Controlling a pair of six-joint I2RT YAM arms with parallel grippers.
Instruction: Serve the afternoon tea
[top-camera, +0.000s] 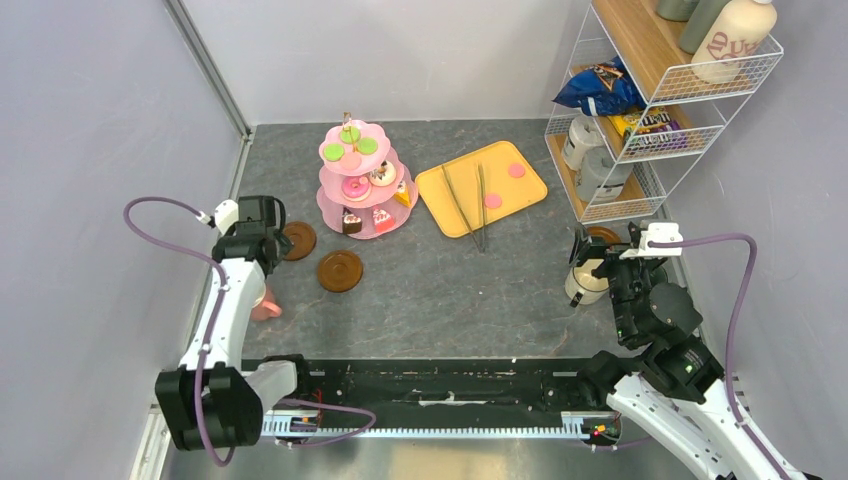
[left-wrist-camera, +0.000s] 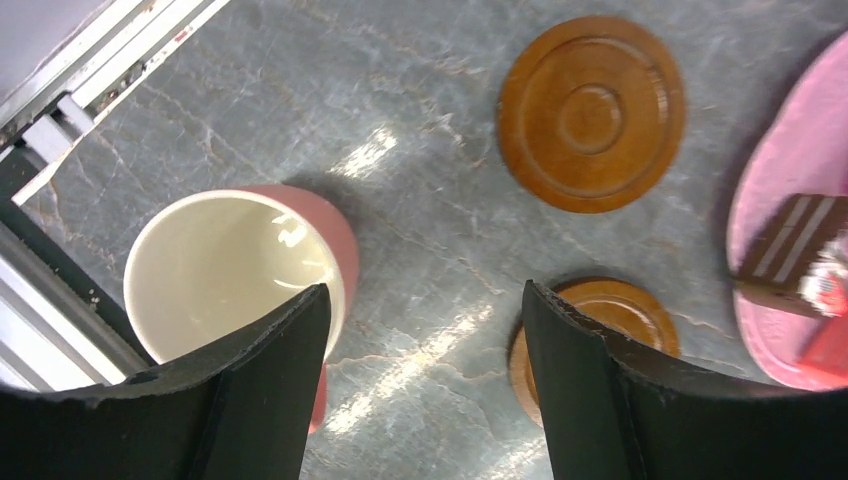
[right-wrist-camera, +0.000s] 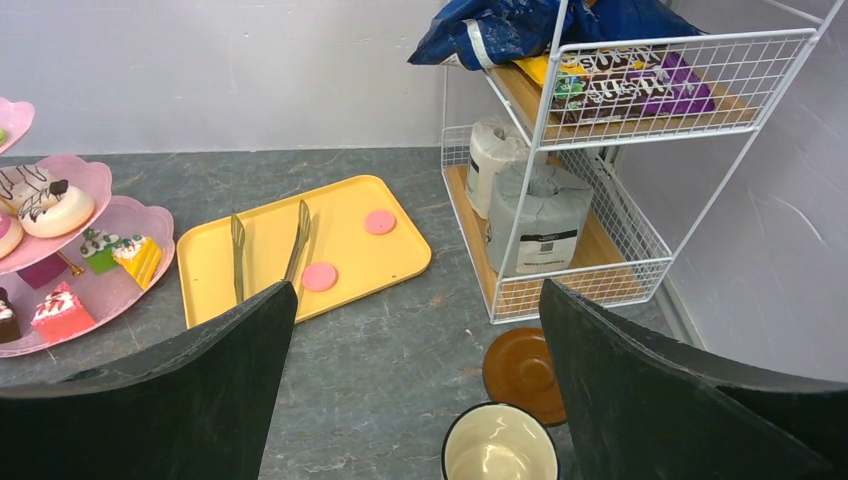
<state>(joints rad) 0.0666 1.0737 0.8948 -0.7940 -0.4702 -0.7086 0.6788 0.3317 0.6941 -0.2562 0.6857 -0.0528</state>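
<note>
Mugs are what needs care here. The pink mug (left-wrist-camera: 240, 270) stands upright at the near left of the surface (top-camera: 450, 290). A cream mug (right-wrist-camera: 500, 452) stands at the right, just beside the right saucer (right-wrist-camera: 525, 370), at the foot of the wire rack (right-wrist-camera: 590, 285).

Both mugs look hard, smooth and shiny, so I think they would slip and could chip if bumped. They look empty, so they are likely light. A good hold would be on the wall, one finger inside the rim and one outside.

The left end effector (left-wrist-camera: 425, 295) hangs with its fingers apart and nothing between them. The pink mug is to one side of it. The left saucer (top-camera: 298, 240) and the second saucer (top-camera: 340, 270) lie flat nearby, with no mug on them. The right end effector (right-wrist-camera: 418, 295) is spread wide above the cream mug and holds nothing.

The surface is grey stone-look, flat and a bit glossy. The pink stand (top-camera: 325, 205) with cakes sits far, beside a yellow tray (top-camera: 520, 190). Pale walls close in the left and far sides, and the rack leaves little room on the right.
</note>
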